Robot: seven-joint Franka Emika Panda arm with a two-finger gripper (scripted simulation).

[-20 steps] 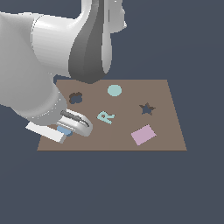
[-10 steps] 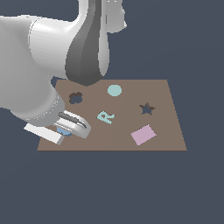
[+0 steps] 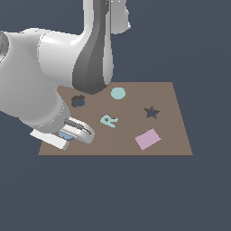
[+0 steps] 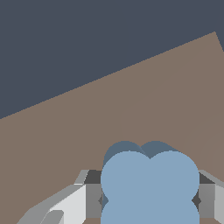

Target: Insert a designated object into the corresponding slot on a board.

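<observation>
as seen from the exterior view, the gripper [image 3: 71, 133] sits low over the near corner of the board [image 3: 171, 135] on the exterior view's left, with a sliver of the light-blue lobed piece [image 3: 66, 136] showing under the fingers. the dark flower-shaped slot [image 3: 78, 101] lies farther back on the same side, just clear of the arm and well apart from the piece. a teal disc [image 3: 118, 93] rests near the far edge, a teal letter r [image 3: 108, 120] lies near the middle, a dark star cutout [image 3: 151, 112] sits toward the exterior view's right, and a pink rectangle [image 3: 148, 139] lies near the front edge.

wrist view: the light-blue lobed piece [image 4: 150, 186] fills the space between the two grey fingers [image 4: 92, 194], one on each side and touching its edges, so the claw is clamped on the piece. brown board [image 4: 87, 118] surface lies beyond it, with its shadow just behind the lobes.
</observation>
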